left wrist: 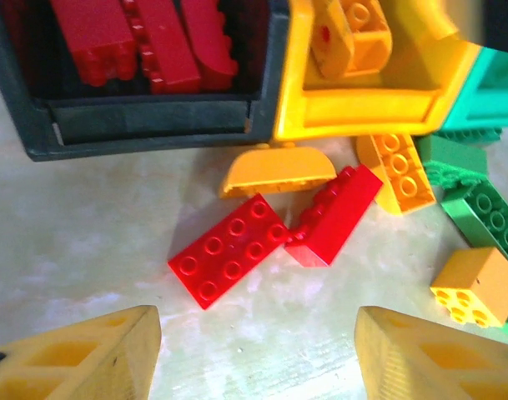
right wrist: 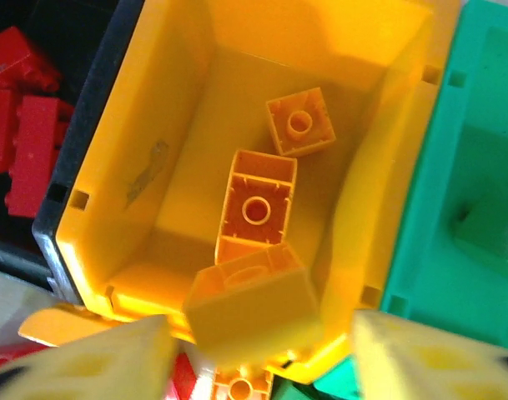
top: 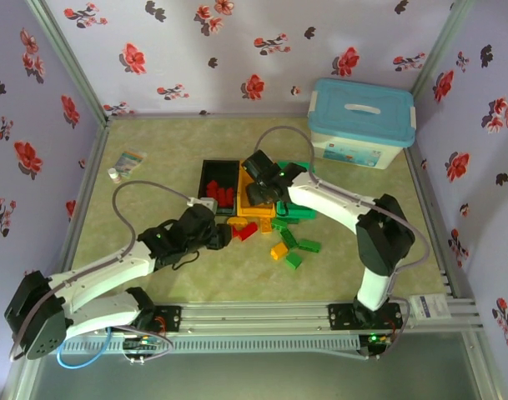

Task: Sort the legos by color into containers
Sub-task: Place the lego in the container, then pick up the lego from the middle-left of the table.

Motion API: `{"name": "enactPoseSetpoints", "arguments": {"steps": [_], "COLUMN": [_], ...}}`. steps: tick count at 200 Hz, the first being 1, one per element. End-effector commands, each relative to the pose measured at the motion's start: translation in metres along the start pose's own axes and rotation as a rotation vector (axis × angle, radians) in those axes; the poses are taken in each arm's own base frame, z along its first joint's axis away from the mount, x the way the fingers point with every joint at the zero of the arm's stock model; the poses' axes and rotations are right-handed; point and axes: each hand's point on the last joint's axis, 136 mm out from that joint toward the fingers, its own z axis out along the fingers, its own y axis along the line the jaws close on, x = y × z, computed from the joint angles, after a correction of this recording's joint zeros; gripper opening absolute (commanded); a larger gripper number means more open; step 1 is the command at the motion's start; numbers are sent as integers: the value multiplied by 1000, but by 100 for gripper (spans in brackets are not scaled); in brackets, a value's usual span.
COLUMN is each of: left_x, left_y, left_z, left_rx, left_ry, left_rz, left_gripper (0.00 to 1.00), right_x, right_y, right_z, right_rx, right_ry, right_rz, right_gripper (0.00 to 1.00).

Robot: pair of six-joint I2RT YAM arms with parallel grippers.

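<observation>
1. Mid-table, three bins sit side by side, touching: black bin on the left, orange-yellow bin in the middle, green bin on the right.
2. Black bin holds several red bricks. Orange-yellow bin has two yellow bricks on its floor, hollow undersides up. Green bin has a green piece on its floor.
3. R gripper hangs right over the orange-yellow bin's near end, fingers spread apart. A yellow block sits btwn them at the bin's near rim, touching neither finger. Can't tell if it rests on the rim or is in the air.
4. L gripper is low over the tabletop, just near of the black & orange-yellow bins. Fingers wide apart, nothing btwn them.
5. Ahead of the L gripper, on the tabletop: a flat eight-stud red brick touching a second red brick to its right.
6. Just far of those, an orange curved piece lies against the orange-yellow bin's near wall, w/ an orange brick to its right.
7. Further right, near of the green bin: loose green bricks & an orange cube.
8. Far right corner: white tub w/ blue lid, close to the green bin.
</observation>
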Motion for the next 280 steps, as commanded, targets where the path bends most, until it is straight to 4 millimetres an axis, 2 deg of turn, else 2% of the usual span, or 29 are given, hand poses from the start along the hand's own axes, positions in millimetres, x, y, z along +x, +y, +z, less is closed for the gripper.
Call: {"name": "enactPoseSetpoints", "arguments": {"steps": [1,46,99,147,204,280], "left_x": [-4,-1,22,46,63,73], "left_y": [-7,-42,-96,-139,-153,-146], "left_z": [-2,4,32,59,85,101], "left_rx": [-2,54,116,163,159,100], "left_ry": [-34,-12,100,198,282,349], "left_rz": [53,170,317,394,446,445], "left_gripper": [63,65,67,70,68,62], "right_x": [-11,-11,4,22,40,50], "right_y": [1,-10,-46,-81,-101,-109], "right_z": [-9,-37,-71,-84,-94,-96], "right_rx": [2,-6,52,92,105,99], "right_ry": [-11,-89,-174,-217,-239,-244], "right_rz": [-18,20,83,177,226,254], "right_gripper": [83,85,87,89,89,89]}}
